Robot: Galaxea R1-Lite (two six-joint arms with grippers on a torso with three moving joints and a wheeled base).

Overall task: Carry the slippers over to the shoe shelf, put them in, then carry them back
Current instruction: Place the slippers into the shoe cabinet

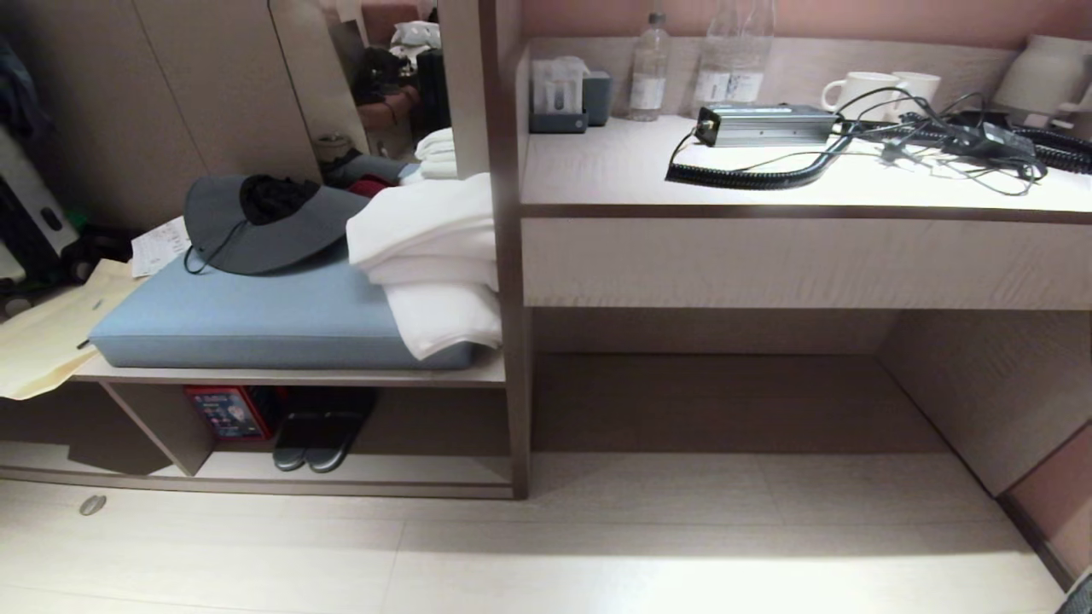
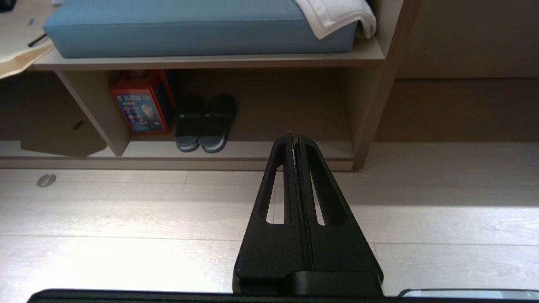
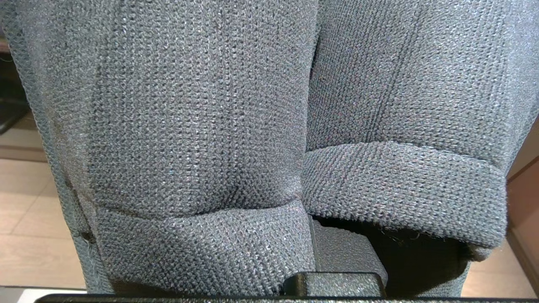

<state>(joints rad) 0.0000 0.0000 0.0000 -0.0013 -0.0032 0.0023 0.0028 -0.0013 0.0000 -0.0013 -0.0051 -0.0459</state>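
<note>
Close before the right wrist camera, the right claw (image 3: 332,284) pinches the grey slippers (image 3: 202,126); left claw (image 2: 294,139) pressed together

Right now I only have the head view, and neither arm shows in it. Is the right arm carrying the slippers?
Observer: It looks so. The right wrist view is filled by the slippers, two grey knit uppers side by side, close against the camera.
Operator: And the left side?
Observer: The left gripper is empty, jaws pressed together, pointing toward the shoe shelf from above the floor.
Operator: What is that red thing in the shelf?
Observer: In the left wrist view it is a red box with a blue printed front, standing beside the other dark pair.
</note>
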